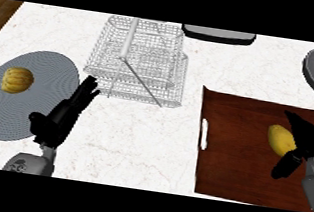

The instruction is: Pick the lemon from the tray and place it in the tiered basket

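You had the lemon (281, 139) on the brown tray (238, 160) at 3 o'clock, R hand (308, 144) touching it w/ fingers spread, not clamped. L hand (66, 115) rested w/ fingers straight at 8 o'clock by the grey plate (36, 111). Wire tiered basket (140, 60) sat at 12 on the table (140, 141).
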Available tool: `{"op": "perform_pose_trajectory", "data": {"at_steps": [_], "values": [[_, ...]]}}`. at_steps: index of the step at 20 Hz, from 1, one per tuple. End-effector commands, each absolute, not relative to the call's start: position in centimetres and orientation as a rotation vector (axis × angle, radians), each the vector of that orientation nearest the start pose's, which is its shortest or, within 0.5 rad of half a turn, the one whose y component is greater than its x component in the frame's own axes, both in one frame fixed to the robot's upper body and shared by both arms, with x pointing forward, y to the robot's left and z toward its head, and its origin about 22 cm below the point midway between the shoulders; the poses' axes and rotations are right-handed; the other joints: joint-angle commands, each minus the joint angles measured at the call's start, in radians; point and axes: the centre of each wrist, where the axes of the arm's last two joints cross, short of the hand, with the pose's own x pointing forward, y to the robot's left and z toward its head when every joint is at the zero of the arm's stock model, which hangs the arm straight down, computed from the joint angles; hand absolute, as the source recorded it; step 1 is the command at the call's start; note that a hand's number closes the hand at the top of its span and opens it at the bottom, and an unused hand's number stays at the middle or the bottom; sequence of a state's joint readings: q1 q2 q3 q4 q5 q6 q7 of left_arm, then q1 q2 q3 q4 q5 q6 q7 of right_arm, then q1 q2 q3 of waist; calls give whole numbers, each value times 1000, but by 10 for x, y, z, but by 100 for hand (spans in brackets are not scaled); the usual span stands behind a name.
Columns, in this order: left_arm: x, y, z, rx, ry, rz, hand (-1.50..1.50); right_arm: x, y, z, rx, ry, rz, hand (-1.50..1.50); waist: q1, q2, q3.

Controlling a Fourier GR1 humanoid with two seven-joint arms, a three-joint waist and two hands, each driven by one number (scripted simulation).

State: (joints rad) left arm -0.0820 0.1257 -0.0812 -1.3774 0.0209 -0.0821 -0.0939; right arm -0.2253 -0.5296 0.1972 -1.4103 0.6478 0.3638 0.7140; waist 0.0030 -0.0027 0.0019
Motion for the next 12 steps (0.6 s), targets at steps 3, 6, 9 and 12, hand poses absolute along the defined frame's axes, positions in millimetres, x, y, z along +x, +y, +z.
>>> {"op": "perform_pose_trajectory", "data": {"at_steps": [3,6,9,12], "values": [[264,243,-29,-79,-1529,-216,0,292,-305,35,-897,-599,978,-150,-3,3,-2],[265,229,-14,-93,-1522,-223,0,308,-310,17,-875,-649,955,150,2,3,-2],[259,232,-21,-88,-1516,-227,0,293,-307,19,-890,-817,951,150,-1,3,-2],[280,232,-27,-60,-1532,-240,0,313,-321,25,-908,-833,953,150,-2,4,-2]]}}
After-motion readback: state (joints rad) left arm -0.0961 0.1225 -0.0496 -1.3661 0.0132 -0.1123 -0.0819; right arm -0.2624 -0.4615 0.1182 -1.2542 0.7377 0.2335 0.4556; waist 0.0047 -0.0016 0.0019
